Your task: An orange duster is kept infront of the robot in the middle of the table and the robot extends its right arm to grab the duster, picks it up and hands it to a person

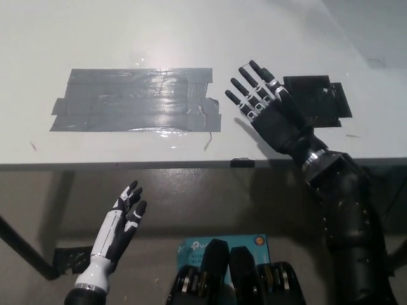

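The orange duster is out of view, and so is the person's hand. My black right hand (266,108) is stretched out over the white table (159,32), palm up, fingers spread and holding nothing. It hovers between the grey tape patch (137,100) and the black tape patch (321,100). My white left hand (121,222) rests low at the lower left, below the table's front edge, with its fingers apart.
The grey tape patch covers the table's left middle. The black tape patch lies just right of my right hand. The table's front edge (159,165) runs across the picture. A blue box (251,241) lies on the floor below.
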Controlling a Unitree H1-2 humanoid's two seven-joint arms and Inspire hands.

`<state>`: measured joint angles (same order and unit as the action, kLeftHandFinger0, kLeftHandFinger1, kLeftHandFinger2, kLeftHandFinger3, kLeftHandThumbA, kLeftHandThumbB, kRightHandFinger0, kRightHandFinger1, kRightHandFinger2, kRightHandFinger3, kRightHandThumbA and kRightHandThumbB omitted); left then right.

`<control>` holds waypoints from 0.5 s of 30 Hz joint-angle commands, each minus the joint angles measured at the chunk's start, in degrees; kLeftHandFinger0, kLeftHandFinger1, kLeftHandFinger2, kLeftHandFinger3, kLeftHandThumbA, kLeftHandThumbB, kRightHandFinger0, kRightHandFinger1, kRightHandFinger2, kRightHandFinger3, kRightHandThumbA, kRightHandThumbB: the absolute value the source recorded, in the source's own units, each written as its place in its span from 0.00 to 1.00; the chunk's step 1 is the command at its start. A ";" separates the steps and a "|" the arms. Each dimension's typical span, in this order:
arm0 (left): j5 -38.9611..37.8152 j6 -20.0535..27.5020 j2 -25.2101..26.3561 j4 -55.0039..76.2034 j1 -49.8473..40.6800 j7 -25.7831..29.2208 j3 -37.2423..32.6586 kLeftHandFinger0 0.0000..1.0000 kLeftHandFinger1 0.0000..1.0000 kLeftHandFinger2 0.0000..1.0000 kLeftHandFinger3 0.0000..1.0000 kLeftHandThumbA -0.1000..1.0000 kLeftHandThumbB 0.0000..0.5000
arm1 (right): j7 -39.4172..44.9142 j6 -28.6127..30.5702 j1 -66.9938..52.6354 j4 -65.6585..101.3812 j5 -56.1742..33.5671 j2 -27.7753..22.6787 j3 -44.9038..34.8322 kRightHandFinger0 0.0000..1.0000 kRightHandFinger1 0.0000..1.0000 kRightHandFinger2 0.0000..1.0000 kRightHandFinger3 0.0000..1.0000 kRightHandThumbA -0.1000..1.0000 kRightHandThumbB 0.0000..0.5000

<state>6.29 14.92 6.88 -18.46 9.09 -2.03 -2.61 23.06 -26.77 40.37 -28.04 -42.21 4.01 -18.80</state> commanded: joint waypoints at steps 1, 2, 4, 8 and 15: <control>-0.52 0.56 0.47 1.43 0.95 -0.17 0.34 0.88 1.00 1.00 1.00 0.87 0.21 | 2.31 3.68 -5.42 13.40 2.60 -1.29 3.02 1.00 1.00 1.00 1.00 0.63 1.00; -0.49 0.60 0.58 1.42 0.96 -0.13 0.41 0.88 1.00 1.00 1.00 0.87 0.21 | 1.82 5.31 -7.99 18.57 5.33 -1.89 4.71 1.00 1.00 1.00 1.00 0.71 0.96; -0.51 0.73 0.80 1.22 1.04 -0.11 0.54 0.88 1.00 1.00 1.00 0.87 0.23 | 1.42 7.58 -12.15 26.65 9.55 -3.28 7.56 1.00 1.00 1.00 1.00 0.76 0.89; -0.02 0.73 0.94 1.19 0.40 -0.28 0.14 0.89 1.00 1.00 1.00 0.89 0.23 | 3.46 7.75 -22.12 41.57 10.97 -7.31 9.21 1.00 1.00 1.00 1.00 0.75 0.78; 0.07 1.24 0.53 0.73 -1.77 -0.52 -0.51 0.90 1.00 1.00 1.00 0.89 0.24 | 4.65 15.27 -34.02 48.93 16.39 -9.84 10.69 1.00 1.00 1.00 1.00 0.81 0.79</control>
<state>6.33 14.82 6.87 -18.64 8.67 -2.03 -2.79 23.21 -24.93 15.68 2.96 -36.38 -1.68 -12.80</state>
